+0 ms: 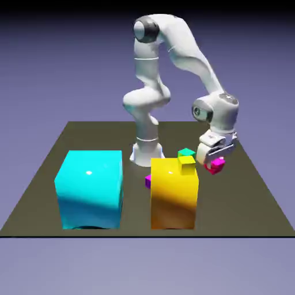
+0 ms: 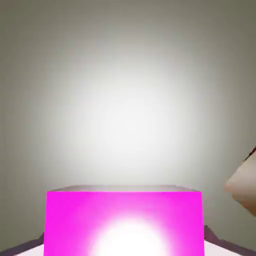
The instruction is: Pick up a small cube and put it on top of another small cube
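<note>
In the exterior view my gripper (image 1: 215, 161) hangs low over the table's right side, to the right of the big yellow block. It is shut on the small cube (image 1: 218, 165), a tiny bright magenta one. The hand view shows that magenta cube (image 2: 124, 222) large at the bottom middle, between my fingers, which it mostly hides. A tiny green cube (image 1: 186, 152) sits just left of the gripper, behind the yellow block. A tiny dark purple cube (image 1: 148, 181) peeks out at that block's left side.
A big yellow block (image 1: 174, 196) stands at the front middle, with a small yellow cube (image 1: 186, 163) at its top back edge. A big cyan block (image 1: 89, 188) stands at the front left. A blurred tan shape (image 2: 244, 185) enters the hand view's right edge.
</note>
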